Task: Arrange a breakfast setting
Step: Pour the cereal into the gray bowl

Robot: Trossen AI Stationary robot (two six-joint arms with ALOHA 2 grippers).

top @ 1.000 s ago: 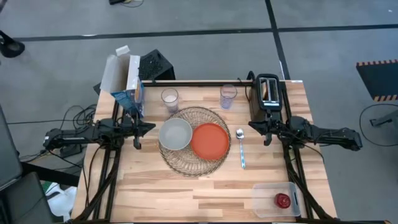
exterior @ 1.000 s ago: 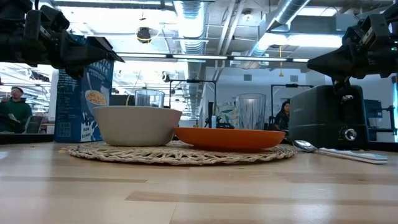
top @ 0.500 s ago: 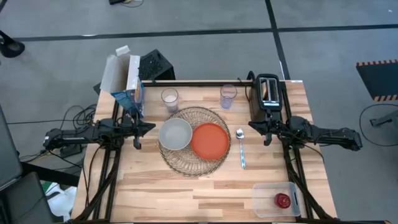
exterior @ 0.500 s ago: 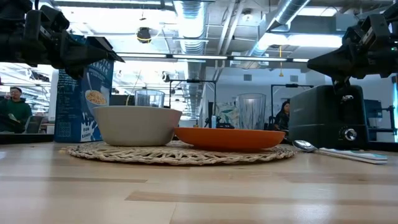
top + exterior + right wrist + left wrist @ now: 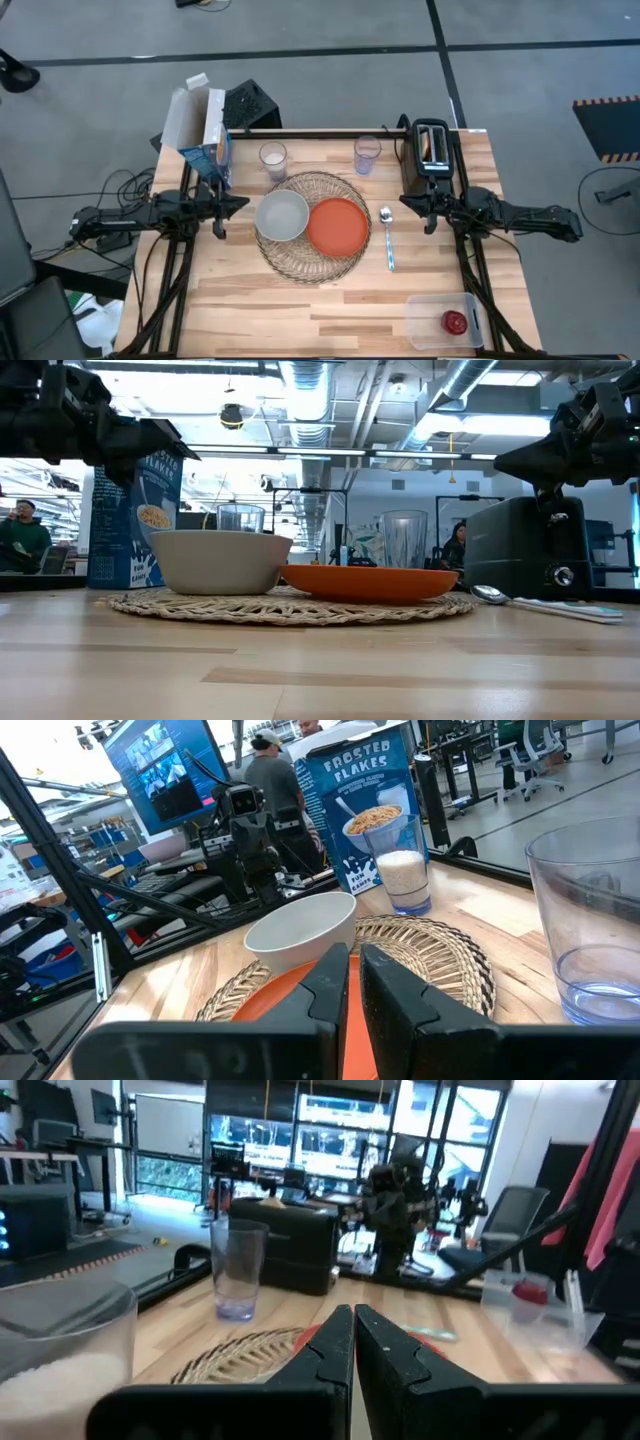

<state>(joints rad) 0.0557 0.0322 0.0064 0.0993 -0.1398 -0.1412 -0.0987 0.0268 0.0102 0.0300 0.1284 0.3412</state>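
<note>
My left claw (image 5: 238,203) hovered with its fingers pressed together beside the grey round bowl (image 5: 282,215), and my right claw (image 5: 407,203) hung likewise pinched narrow above the table (image 5: 250,300) just past the metal spoon (image 5: 387,238). The bowl and the orange round plate (image 5: 337,226) sat side by side on the round wicker mat (image 5: 312,263). The blue-white cereal box (image 5: 205,135) and two clear glasses (image 5: 273,159) stood behind, and the red apple (image 5: 456,322) lay in a clear plastic tub (image 5: 425,322).

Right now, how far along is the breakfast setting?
Done: grey bowl and orange plate sit on the wicker mat, metal spoon beside it, two glasses behind. In hand: nothing; left gripper hovers shut and right gripper nearly shut. Left: red apple lies in the plastic tub; cereal box stands at the table's corner.
</note>
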